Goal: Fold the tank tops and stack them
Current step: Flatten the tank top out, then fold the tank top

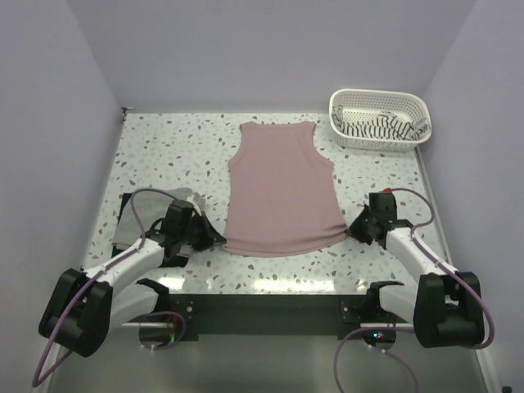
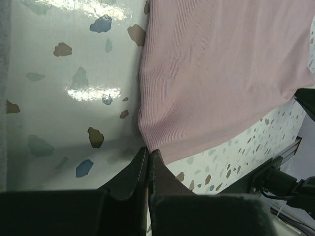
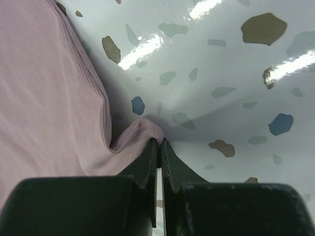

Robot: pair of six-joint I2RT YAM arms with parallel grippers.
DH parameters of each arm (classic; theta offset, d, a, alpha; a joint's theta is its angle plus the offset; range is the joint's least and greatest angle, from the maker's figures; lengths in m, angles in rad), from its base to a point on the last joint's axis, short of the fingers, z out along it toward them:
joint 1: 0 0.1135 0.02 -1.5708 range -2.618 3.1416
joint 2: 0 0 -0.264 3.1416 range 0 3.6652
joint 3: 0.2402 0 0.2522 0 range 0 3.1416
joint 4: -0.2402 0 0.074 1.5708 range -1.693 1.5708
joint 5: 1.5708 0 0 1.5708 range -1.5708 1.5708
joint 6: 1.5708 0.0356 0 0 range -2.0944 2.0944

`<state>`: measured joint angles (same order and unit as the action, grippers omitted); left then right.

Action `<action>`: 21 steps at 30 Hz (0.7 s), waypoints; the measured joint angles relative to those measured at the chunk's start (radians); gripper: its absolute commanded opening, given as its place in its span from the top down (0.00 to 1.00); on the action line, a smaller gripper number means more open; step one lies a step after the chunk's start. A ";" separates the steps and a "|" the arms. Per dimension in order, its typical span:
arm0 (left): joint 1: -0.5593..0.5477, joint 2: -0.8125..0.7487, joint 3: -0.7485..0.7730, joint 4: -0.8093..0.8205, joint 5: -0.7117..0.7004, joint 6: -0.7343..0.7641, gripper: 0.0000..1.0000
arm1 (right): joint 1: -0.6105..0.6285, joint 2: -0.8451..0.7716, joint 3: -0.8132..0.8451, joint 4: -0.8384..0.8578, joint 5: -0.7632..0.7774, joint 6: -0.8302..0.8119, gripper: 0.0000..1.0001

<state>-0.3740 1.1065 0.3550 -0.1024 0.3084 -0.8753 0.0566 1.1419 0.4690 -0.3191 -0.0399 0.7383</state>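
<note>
The dusty pink tank top [image 1: 278,188] lies flat in the middle of the table, straps to the far side. My left gripper [image 1: 217,239] is shut on its near-left hem corner, seen in the left wrist view [image 2: 148,150] against the pink cloth [image 2: 216,73]. My right gripper [image 1: 354,232] is shut on the near-right hem corner; in the right wrist view [image 3: 160,141] the pink cloth [image 3: 44,98] bunches up at the tips. The striped tank top [image 1: 385,125] lies in the basket. Grey and dark cloth [image 1: 129,214] lies partly hidden under my left arm.
The white lattice basket [image 1: 377,92] stands at the back right corner. The speckled table [image 1: 164,147] ends in a dark front edge [image 1: 270,307] near the arm bases. Walls close in the left, right and far sides.
</note>
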 measured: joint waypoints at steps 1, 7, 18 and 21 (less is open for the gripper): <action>0.000 -0.018 0.000 -0.006 -0.004 0.000 1.00 | -0.006 -0.010 0.003 -0.016 0.002 -0.004 1.00; 0.000 -0.058 0.014 -0.090 -0.006 0.006 1.00 | -0.045 -0.112 0.045 -0.159 0.003 -0.035 1.00; -0.004 -0.101 0.031 -0.185 0.043 0.042 0.79 | -0.050 -0.248 0.082 -0.411 -0.014 -0.042 0.82; -0.011 -0.122 0.031 -0.216 0.068 0.070 0.57 | -0.051 -0.287 0.082 -0.466 -0.016 -0.039 0.60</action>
<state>-0.3855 0.9848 0.3855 -0.3187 0.3763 -0.8055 0.0059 0.8547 0.5510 -0.7853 -0.0559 0.6991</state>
